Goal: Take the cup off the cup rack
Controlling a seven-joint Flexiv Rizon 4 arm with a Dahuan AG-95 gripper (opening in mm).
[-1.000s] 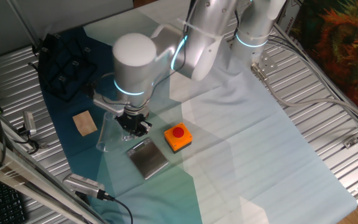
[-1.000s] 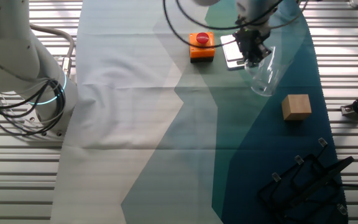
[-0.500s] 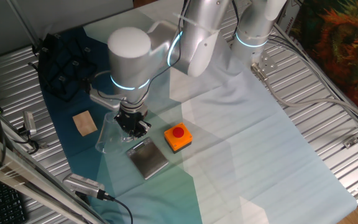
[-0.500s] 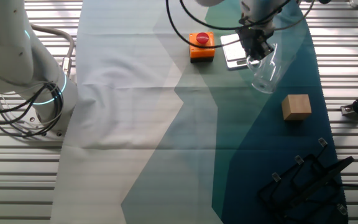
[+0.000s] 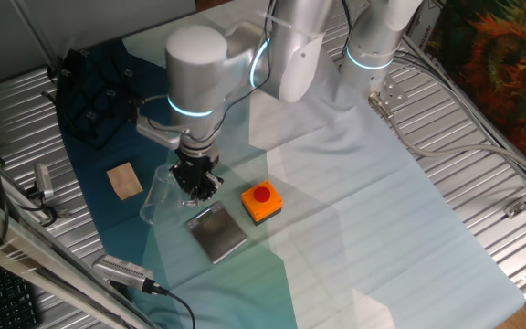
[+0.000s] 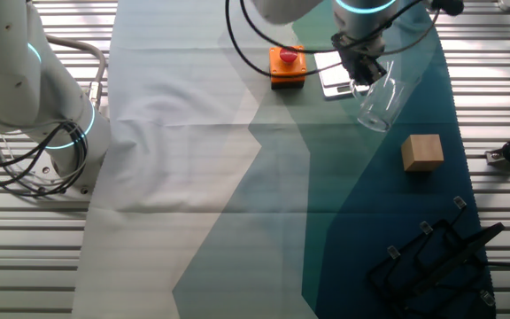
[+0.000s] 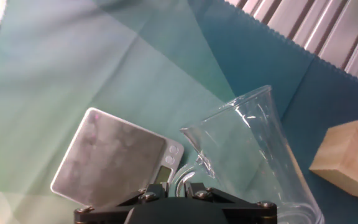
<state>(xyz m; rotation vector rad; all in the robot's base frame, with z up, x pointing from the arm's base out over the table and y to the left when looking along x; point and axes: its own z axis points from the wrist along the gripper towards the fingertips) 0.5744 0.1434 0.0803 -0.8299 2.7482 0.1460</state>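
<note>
The gripper (image 5: 196, 179) hung low over the cloth, and the cup (image 5: 160, 194) was in its grasp, well clear of the cup rack (image 5: 96, 91), which sat off at the far corner of the dark blue stretch of cloth (image 5: 89, 174). In the hand view the jaws were pinched on the cup's (image 7: 260, 155) side handle, right at the bottom edge of the frame, with the clear body tilted and its open mouth angled away from the hand. There was nothing inside it; the cloth showed straight through the glass. From the other fixed view the cup (image 6: 381, 97) leaned out from the gripper (image 6: 361, 75) toward the wooden block (image 6: 421, 151), near it but apart, and the cup rack (image 6: 436, 259) lay far down at the opposite end of the table, its short pegs bare. Just beside the cup sat the grey metal plate (image 7: 110, 158), flat on the cloth, a small display and buttons at its corner; whether the cup touched it I could not tell. The orange box with red button (image 5: 261, 201) stood on the plate's (image 5: 216, 230) other side, close by, and the wooden block (image 5: 124, 180) rested between cup and rack. Whether the cup's base met the cloth or hovered just above it was not clear either.
</note>
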